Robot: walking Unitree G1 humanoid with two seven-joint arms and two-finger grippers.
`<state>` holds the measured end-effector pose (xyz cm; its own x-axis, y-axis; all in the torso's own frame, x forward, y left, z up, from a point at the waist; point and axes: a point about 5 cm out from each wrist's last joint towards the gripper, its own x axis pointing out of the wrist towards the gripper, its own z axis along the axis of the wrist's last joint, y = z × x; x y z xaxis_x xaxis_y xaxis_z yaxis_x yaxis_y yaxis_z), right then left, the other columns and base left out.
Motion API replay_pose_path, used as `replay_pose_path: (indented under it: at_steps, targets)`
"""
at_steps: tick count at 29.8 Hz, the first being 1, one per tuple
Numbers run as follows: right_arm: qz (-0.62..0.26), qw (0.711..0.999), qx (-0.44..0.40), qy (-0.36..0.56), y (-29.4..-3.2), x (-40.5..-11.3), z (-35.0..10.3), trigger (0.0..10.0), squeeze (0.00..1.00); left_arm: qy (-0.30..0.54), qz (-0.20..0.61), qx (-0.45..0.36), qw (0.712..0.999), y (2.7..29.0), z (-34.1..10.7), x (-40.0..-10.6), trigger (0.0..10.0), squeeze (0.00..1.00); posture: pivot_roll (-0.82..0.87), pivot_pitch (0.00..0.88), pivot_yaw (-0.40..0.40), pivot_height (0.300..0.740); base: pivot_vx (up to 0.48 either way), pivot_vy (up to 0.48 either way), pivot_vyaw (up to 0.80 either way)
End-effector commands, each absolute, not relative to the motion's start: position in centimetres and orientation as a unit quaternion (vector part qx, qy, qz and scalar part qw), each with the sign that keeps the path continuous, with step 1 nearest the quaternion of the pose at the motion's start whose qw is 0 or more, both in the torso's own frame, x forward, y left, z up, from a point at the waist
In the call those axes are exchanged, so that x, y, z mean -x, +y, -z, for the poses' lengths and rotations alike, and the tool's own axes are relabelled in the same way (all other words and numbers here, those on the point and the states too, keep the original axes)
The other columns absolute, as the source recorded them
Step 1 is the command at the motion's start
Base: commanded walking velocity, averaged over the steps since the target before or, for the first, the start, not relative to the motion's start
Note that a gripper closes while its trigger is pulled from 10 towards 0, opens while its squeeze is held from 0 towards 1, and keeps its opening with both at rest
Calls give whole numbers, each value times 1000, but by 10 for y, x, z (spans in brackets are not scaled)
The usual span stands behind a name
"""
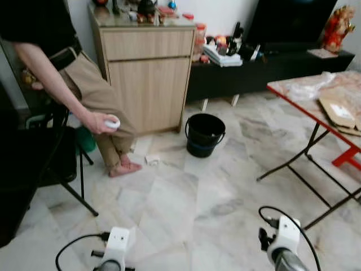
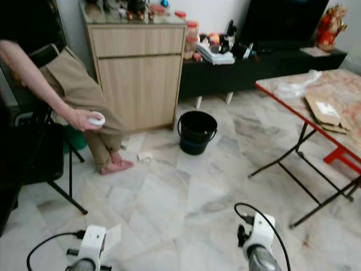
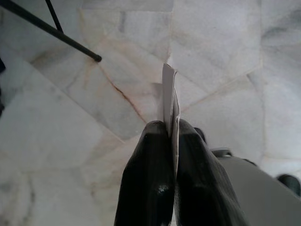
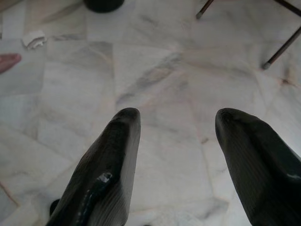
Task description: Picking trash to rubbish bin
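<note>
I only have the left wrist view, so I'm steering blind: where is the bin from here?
Observer: The black bin stands on the floor ahead, slightly to the robot's right, beside the wooden cabinet.
Operator: I see paper pinched in my left hand. Any other trash out there?
Observer: Yes, a small crumpled white scrap lies on the floor left of the bin, near a seated person's bare foot.
Operator: Is the right hand carrying anything?
Observer: No, the right hand is open and empty above bare marble floor.
</note>
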<state>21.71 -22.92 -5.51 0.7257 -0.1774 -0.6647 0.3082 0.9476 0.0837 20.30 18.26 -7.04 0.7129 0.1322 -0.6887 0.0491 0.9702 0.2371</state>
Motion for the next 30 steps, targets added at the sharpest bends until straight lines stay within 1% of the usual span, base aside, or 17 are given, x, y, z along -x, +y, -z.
replay_pose_path:
  at_steps: [1,14,23,30]
  targets:
    - [144,922,-99,345,-237,-214,55,10000,0,378,-13,-119,918,177,70,-206,10000,0,201,0,-147,740,0,0,0]
    - [147,920,-119,342,-228,-214,57,10000,0,378,-4,-136,916,181,68,-209,10000,0,199,0,-111,740,0,0,0]
    - [151,920,-123,341,-228,-214,57,10000,0,381,3,-158,911,183,68,-210,10000,0,190,0,-103,740,0,0,0]
    - [163,918,-131,336,-231,-213,57,10000,0,384,11,-160,909,182,68,-210,10000,0,176,0,-83,740,264,0,0]
